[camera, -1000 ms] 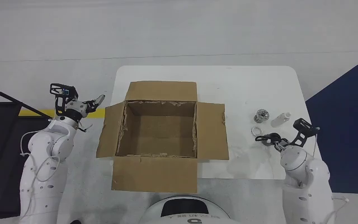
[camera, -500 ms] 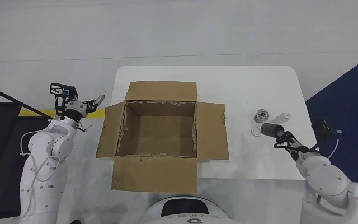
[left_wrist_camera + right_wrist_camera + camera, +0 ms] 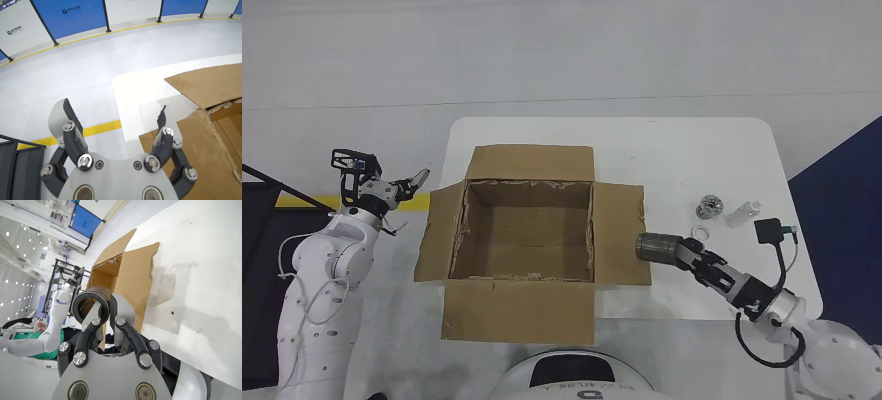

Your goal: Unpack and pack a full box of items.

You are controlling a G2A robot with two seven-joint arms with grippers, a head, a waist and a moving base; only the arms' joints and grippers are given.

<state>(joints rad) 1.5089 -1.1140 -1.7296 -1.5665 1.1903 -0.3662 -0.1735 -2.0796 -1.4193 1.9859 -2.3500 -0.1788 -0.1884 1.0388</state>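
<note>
The box (image 3: 532,162) stands open on the left part of the desk (image 3: 692,150), with all 4 flaps folded out and its bottom bare. The right gripper (image 3: 674,250) holds a dark cylinder (image 3: 652,246) above the box's right flap; its fingers (image 3: 113,306) are clamped on the cylinder's wall. The left gripper (image 3: 414,181) hangs off the desk's left side, near the left flap, with its fingers (image 3: 72,113) wide apart and nothing between them. On the desk right of the box lie 3 small things close together: a metal part (image 3: 706,209), a bottle (image 3: 743,211) and a ring (image 3: 700,233).
</note>
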